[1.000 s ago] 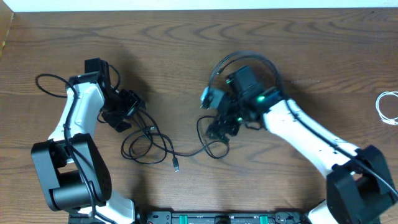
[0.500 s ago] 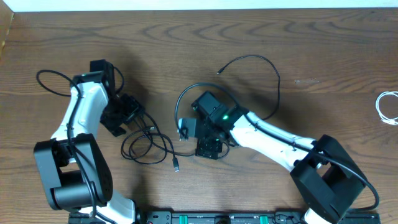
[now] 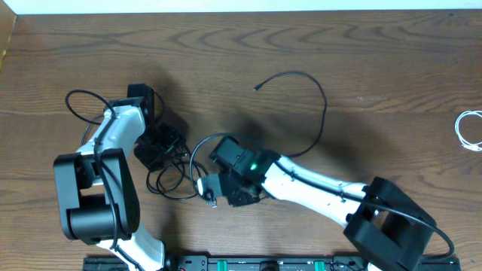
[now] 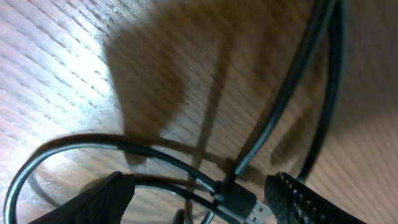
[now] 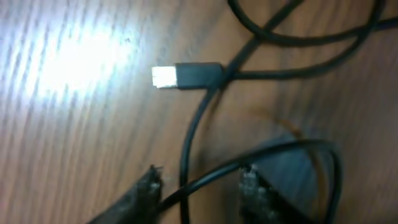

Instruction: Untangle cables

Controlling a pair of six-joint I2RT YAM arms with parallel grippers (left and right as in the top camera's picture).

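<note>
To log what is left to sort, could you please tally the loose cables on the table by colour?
Black cables: at least 2, since 3 separate plug ends show; the tangle cannot be split further.
White cables: 1, coiled at the far right of the overhead view.
Total: at least 3.

Overhead downward, wrist views close, sharing cables (image 4: 292,81)
</note>
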